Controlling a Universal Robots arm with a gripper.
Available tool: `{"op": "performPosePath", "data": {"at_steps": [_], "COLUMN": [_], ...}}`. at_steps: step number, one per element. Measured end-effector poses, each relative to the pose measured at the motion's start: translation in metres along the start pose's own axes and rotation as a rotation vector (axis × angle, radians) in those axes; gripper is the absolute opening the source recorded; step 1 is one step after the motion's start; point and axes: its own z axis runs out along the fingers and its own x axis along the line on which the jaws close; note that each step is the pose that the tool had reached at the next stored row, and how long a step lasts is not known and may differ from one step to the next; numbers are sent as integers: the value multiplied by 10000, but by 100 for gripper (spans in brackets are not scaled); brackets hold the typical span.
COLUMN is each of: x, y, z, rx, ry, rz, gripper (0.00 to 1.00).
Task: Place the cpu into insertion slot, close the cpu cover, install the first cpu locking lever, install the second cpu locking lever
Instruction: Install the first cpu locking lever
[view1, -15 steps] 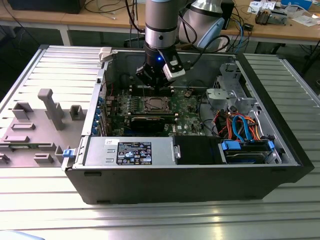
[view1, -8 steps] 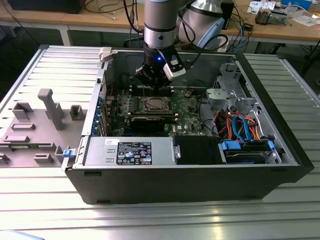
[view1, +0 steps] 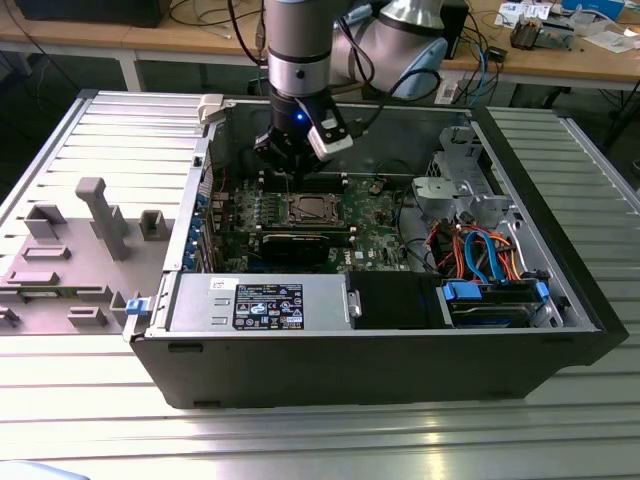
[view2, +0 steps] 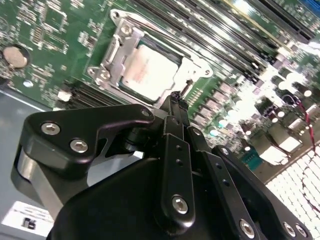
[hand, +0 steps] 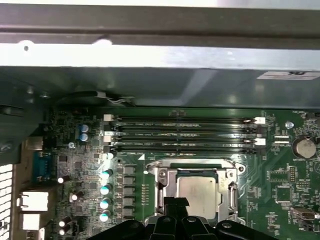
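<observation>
The cpu (hand: 197, 193) lies in the insertion slot (view1: 312, 208) on the green board, its silver-grey top showing in both wrist views (view2: 149, 75). The cpu cover (hand: 199, 173) lies flat around it as a metal frame (view2: 116, 50). My gripper (view1: 289, 176) hangs just above the slot's edge on the exterior view's left. Its black fingers are shut, tips together (view2: 176, 98), beside one edge of the frame (hand: 175, 202). A thin metal rod end (view2: 186, 87) pokes up right by the fingertips; whether they touch it I cannot tell.
Long memory slots (hand: 185, 133) run beside the socket, with a row of capacitors (hand: 105, 189) on another side. The open computer case (view1: 560, 280) has tall walls, a silver-grey power supply (view1: 268, 303), drive cages and cables (view1: 480, 250). A grey fixture plate (view1: 70, 250) lies outside.
</observation>
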Motion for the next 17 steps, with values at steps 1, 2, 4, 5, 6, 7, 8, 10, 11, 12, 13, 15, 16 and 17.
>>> {"op": "performPosePath", "data": {"at_steps": [1,2,4,5,6,7,8,10,11,12,13,15,16,17], "x": [31,65,148,156,162,170,185,227,248,254,260,261,262,263], "y": [1,1,3,3,4,3,3,4,5,6,7,13,15,16], "z": [0,-1,-3,-3,-3,-4,-4,-5,-5,-7,-12,-41,-53,-64], "rx": [0,-1,0,-2,-2,-3,-2,-3,-4,-3,-2,-3,-4,-4], "ry": [-2,-3,-3,-3,-1,1,2,-3,-4,-3,-2,-2,-2,-3], "rz": [0,-1,-12,-36,-81,-140,-151,-151,-155,-162,-176,-203,-209,-213], "gripper": [11,11,11,11,11,11,11,11,11,11,11,11,11,11]}}
